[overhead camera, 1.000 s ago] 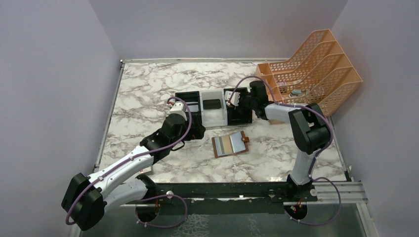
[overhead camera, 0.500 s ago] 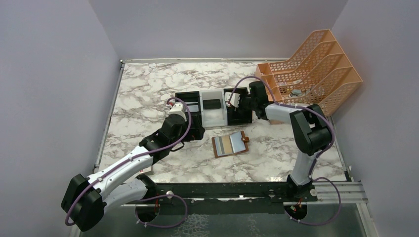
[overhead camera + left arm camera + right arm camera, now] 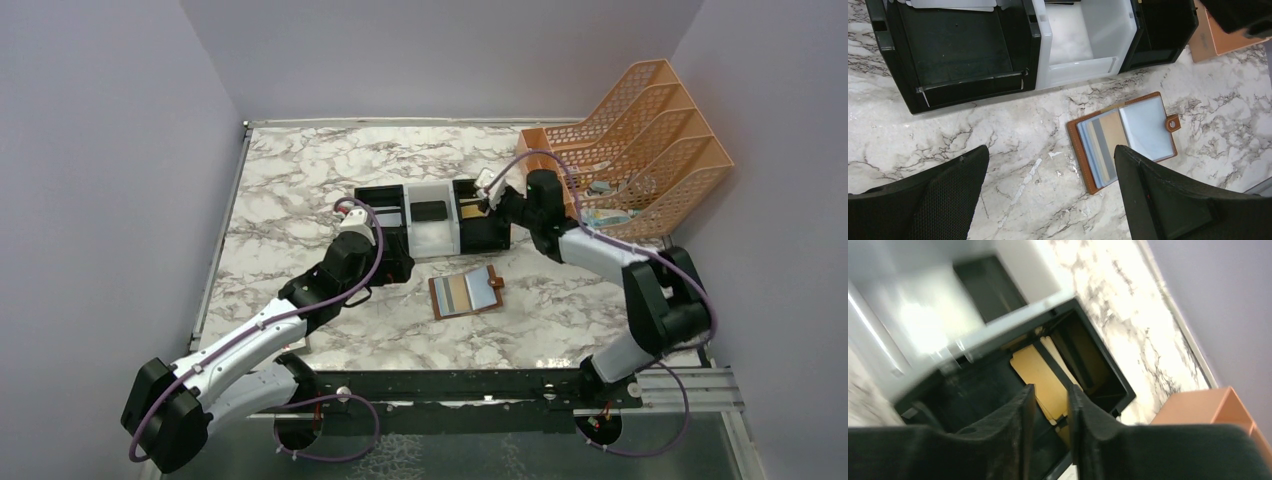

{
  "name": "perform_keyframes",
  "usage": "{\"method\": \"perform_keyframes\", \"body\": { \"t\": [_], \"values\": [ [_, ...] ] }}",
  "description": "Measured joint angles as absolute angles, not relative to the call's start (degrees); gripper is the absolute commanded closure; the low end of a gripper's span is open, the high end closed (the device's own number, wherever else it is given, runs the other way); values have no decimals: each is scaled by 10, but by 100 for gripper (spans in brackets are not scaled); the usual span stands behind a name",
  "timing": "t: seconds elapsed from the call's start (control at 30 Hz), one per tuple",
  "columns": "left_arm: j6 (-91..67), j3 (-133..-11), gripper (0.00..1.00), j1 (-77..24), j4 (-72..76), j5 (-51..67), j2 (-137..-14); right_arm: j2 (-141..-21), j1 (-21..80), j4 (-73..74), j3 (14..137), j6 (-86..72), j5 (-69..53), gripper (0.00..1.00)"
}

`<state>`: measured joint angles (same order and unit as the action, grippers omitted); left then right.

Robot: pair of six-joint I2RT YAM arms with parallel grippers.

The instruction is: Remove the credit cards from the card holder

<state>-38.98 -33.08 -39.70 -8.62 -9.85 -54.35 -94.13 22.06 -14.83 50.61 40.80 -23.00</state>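
My left gripper (image 3: 1050,155) hangs over the marble table (image 3: 998,130), just in front of the black-white-black tray (image 3: 1030,50). Its fingers are spread as wide as they go, with nothing between them. The card holder (image 3: 1123,142) lies open and flat on the table on the near side of the tray, apart from it. It is brown leather, with its snap tab (image 3: 1172,123) at the right edge. Tan and grey-blue cards (image 3: 1102,145) sit overlapped in its left pockets, and I cannot read any print on them.

My right gripper (image 3: 1050,397) is over the tray's right black compartment, its fingers only a narrow gap apart and gripping nothing. Through that gap I see gold cards (image 3: 1040,372) lying in the bottom of that compartment. A dark card (image 3: 430,210) lies in the white middle compartment. The orange file rack (image 3: 630,140) stands at the far right; a faint mark on its base is too small to read.
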Motion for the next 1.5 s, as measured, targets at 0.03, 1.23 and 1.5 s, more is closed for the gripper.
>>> {"method": "perform_keyframes", "body": {
  "t": [0.03, 1.23, 1.5],
  "values": [
    [-391, -331, 1, -397, -86, -98, -543, -914, 221, -162, 489, 372, -230, 61],
    [-430, -305, 1, -397, -37, -39, -602, -807, 359, 36, 367, -215, -183, 58],
    [-432, -305, 1, -397, -48, -49, -548, -877, 393, 70, 415, -207, -107, 63]
  ]
}}
